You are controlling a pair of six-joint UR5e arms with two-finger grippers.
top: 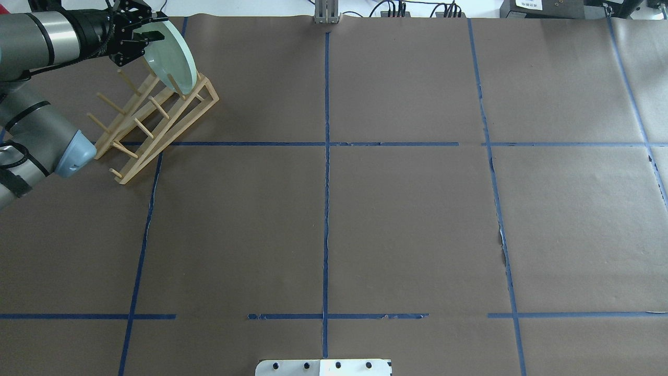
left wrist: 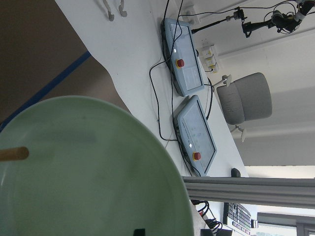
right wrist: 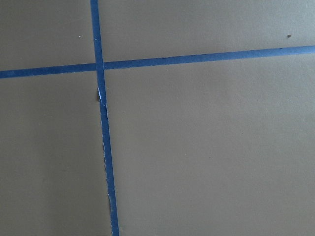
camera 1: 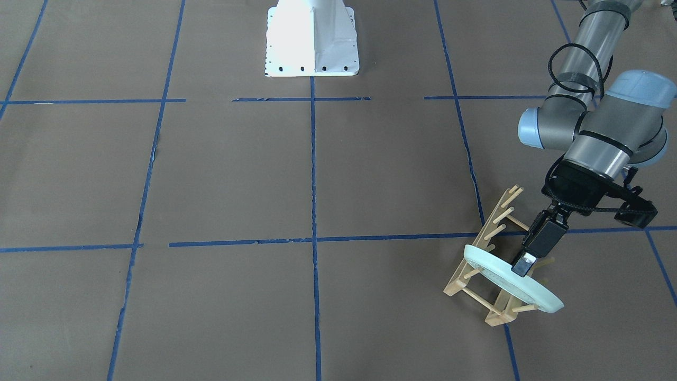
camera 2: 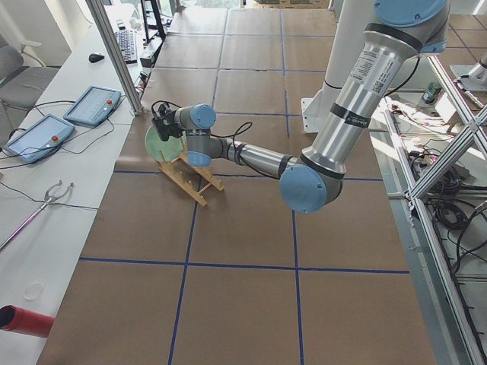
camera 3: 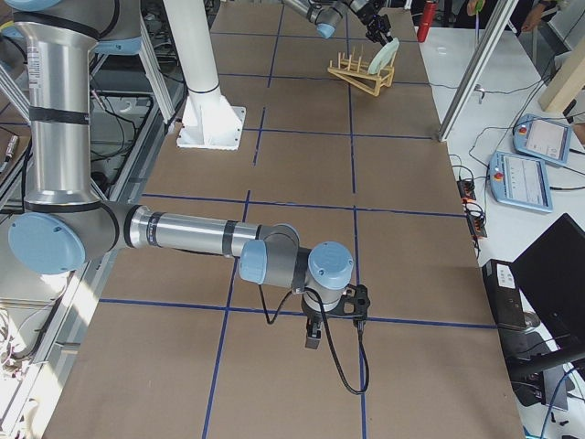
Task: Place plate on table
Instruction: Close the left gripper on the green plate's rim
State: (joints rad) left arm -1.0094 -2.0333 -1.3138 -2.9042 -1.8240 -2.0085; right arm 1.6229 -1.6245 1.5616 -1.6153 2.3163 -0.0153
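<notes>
The pale mint-green plate (camera 1: 502, 283) stands tilted between the pegs at one end of the light wooden peg rack (camera 1: 489, 227), on the brown table (camera 1: 238, 174). In the overhead view the plate (top: 175, 60) is at the far left, at the rack's (top: 156, 122) far end. My left gripper (camera 1: 524, 263) straddles the plate's upper rim, jaws closing on it; it also shows in the overhead view (top: 143, 37). The plate (left wrist: 88, 172) fills the lower left of the left wrist view, with a peg (left wrist: 12, 154) across it. My right gripper (camera 3: 313, 334) hangs low over the table, seen only from the side.
The white robot base (camera 1: 312, 37) stands at the middle of the robot's side. Beyond the rack is the table's far edge, then a white desk with two control pendants (left wrist: 184, 64) and an aluminium post (camera 2: 114, 53). The right wrist view shows only taped paper (right wrist: 206, 147).
</notes>
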